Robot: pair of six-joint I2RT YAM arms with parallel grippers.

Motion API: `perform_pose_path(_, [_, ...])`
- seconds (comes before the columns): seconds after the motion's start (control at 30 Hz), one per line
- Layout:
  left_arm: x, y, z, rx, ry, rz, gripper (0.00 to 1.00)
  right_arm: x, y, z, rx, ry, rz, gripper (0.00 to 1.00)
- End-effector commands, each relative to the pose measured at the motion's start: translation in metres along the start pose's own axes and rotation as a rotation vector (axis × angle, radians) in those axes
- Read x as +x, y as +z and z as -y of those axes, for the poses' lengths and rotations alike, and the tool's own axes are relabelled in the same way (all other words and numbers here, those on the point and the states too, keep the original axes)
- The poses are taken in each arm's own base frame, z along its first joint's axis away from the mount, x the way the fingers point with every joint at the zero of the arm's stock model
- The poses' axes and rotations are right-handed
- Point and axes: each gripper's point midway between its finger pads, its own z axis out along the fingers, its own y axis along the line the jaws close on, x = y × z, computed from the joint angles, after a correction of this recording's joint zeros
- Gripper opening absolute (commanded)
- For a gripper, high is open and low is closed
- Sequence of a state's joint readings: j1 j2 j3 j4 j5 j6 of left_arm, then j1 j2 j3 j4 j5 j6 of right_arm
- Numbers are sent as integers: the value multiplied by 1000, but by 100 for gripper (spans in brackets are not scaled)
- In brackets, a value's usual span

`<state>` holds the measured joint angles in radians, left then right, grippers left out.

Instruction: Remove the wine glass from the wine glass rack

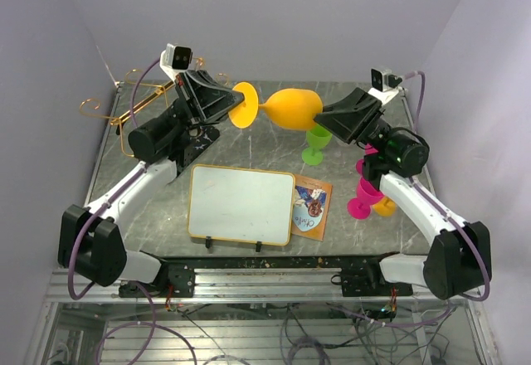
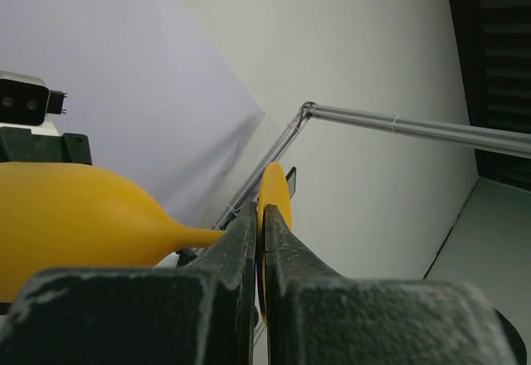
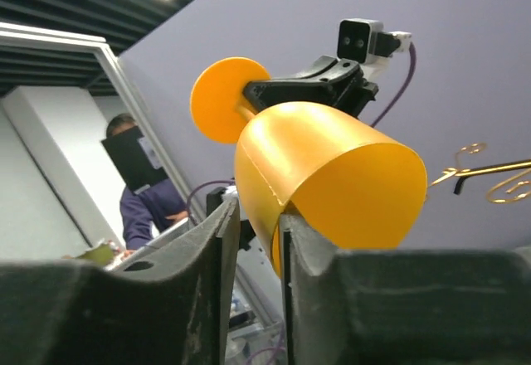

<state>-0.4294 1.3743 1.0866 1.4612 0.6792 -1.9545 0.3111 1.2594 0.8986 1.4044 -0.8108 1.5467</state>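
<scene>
A yellow wine glass hangs sideways in the air between my two grippers, above the table's far middle. My left gripper is shut on its round foot; the bowl points away to the right. My right gripper stands at the bowl's mouth. In the right wrist view the bowl's rim sits between its fingers, against one finger with a gap to the other. The wine glass rack's gold wire arms show at the far left, its dark base under my left arm.
A green glass stands under the held glass. A pink glass and a yellow one stand by my right arm. A whiteboard and a picture card lie near the front. Gold curls show in the right wrist view.
</scene>
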Motion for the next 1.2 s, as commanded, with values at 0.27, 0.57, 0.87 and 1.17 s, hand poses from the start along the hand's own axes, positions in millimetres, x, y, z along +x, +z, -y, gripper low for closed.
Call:
perform_pose_path(0.27, [5,-11,-21,-174,185,26,82,-32,-6,8,266,36,201,0])
perform_pose_path(0.57, [-13,-51,-74,-651,267,149,100,-71,-68,92,1026,150,447,0])
perform_pose_path(0.87, [-34,-94,-61,-963,459,270,100,-19,-99,190,1504,256,177,0])
perform_pose_path(1.17, [-42,-106,-37,-1051,581,295,100,46,-96,254,1806,146,-148,0])
